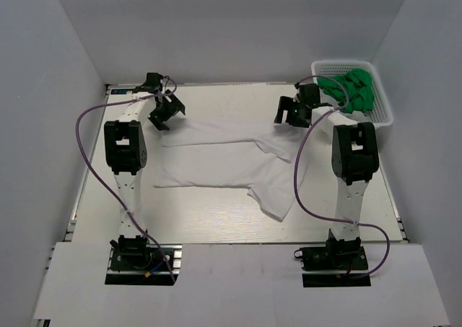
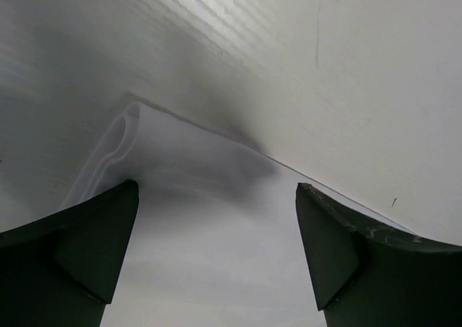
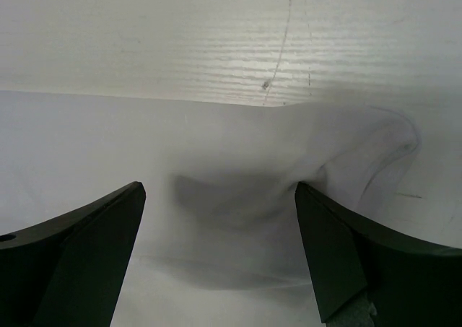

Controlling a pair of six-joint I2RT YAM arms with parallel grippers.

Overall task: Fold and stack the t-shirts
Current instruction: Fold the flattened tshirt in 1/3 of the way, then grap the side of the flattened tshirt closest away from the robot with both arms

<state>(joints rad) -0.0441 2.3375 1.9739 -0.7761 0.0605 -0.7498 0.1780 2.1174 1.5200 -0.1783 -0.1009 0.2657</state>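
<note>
- Now the white t-shirt (image 1: 231, 161) lies partly folded in the middle of the table (image 1: 202, 222), between the two arms.
- One sleeve sticks out toward the near edge, a bit to the right.
- The left gripper (image 1: 164, 115) is at the far left corner of the shirt. Its jaws are spread wide and hold nothing.
- From the left wrist, its two dark fingers (image 2: 86, 247) stand one on each side of a shirt edge, with bare table past it.
- The right gripper (image 1: 289, 115) is at the far right part of the shirt. Its jaws are spread wide too, with nothing in them.
- From the right wrist, wrinkled white cloth shows between its fingers (image 3: 346, 255).
- I cannot tell if any finger touches the cloth.
- A white basket (image 1: 382, 114) stands in the far right corner of the table. Green cloth (image 1: 350, 89) is bunched up inside it.
</note>
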